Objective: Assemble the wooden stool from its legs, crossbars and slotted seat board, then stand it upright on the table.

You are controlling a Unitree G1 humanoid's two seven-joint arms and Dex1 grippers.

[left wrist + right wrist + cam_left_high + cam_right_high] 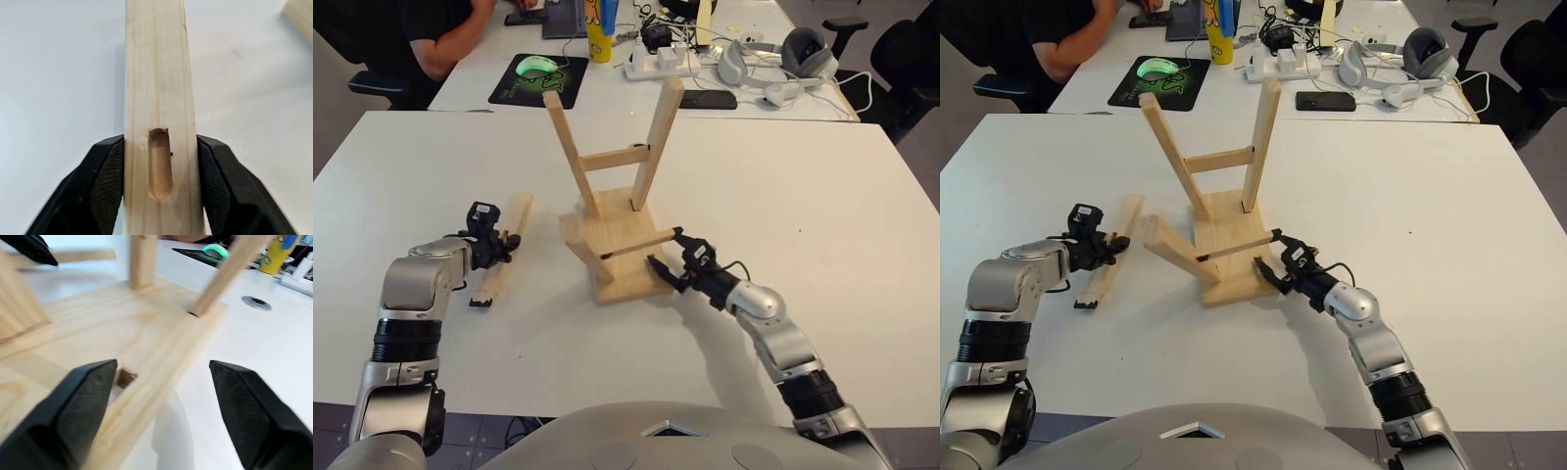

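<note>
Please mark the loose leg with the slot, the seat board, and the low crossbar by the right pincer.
loose leg (155, 73), left wrist view, flat face above the slot.
seat board (628, 274), left eye view, bare wood near its front edge.
low crossbar (641, 245), left eye view, its middle.

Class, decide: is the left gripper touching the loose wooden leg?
Touching. The left wrist view shows the left gripper with its fingers pressed against both sides of the loose leg.

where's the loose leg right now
In the eye views, the loose leg lies on the table, left of the seat board, clamped in the left gripper.
</note>
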